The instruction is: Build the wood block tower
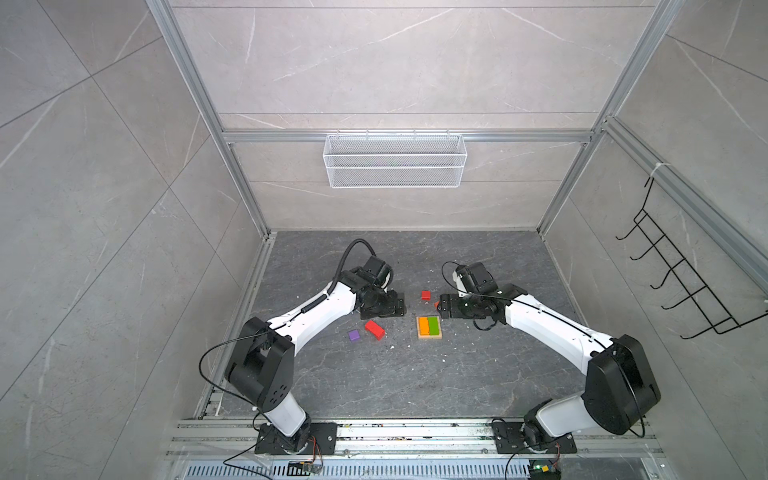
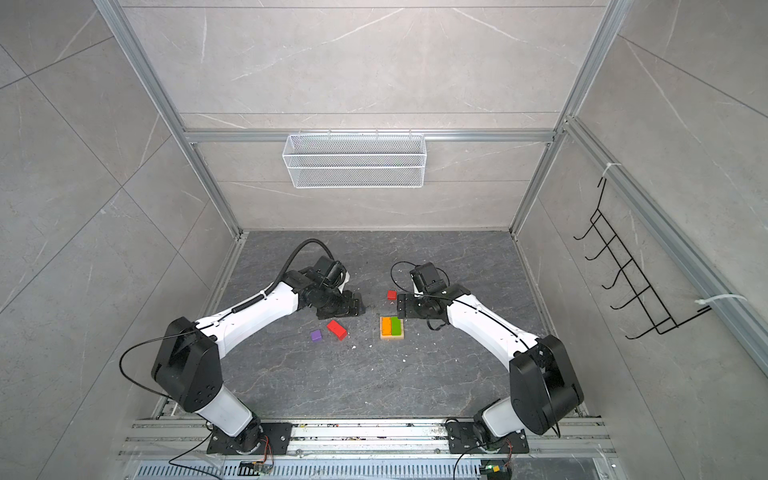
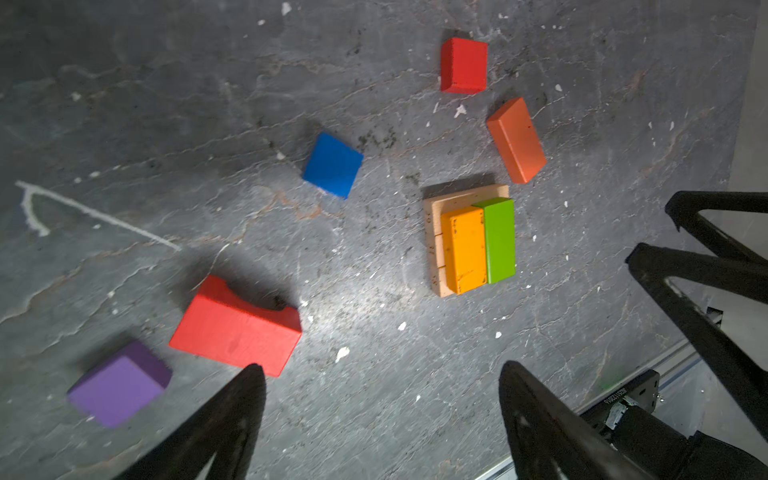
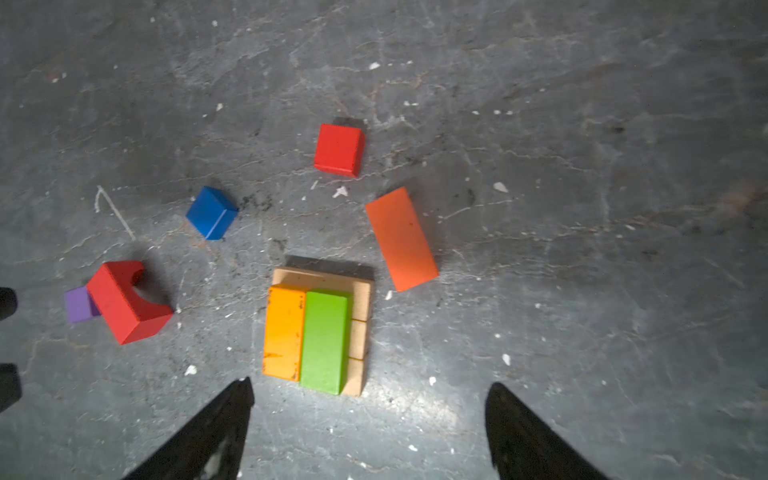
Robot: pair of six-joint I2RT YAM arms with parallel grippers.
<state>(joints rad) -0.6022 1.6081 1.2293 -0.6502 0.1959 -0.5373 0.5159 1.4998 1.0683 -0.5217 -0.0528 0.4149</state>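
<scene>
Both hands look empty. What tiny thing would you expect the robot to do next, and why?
Probably the right hand should reach for the red-orange bar. It is open and empty, the tower has only two layers so far, and that bar lies loose right beside it.
</scene>
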